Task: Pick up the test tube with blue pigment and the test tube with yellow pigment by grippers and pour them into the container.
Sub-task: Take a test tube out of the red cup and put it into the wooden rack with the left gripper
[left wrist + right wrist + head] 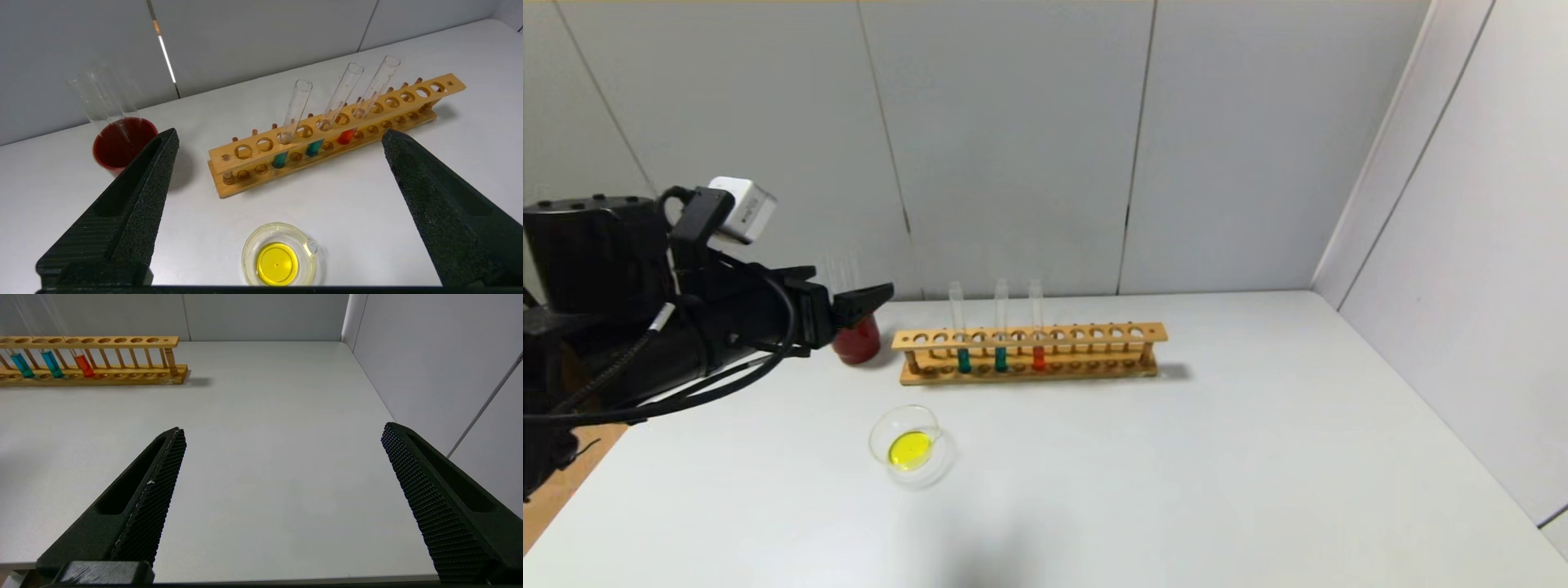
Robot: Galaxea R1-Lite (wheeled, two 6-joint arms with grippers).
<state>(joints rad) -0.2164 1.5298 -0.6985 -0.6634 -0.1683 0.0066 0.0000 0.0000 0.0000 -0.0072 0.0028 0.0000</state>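
Head view is showing the black left gripper (870, 300) hovering wide open and empty beside the wooden rack (1029, 353), where a slim, fragile, slippery glass tube of blue liquid (964, 331) is standing, best grasped mid-stem.

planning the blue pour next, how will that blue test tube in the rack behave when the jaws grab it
The blue test tube looks like thin clear glass, so probably fragile and slippery under a hard pinch. It is slim and holds only a short column of liquid, so likely light. Round-ended, it would probably roll if laid on the table outside the wooden rack.
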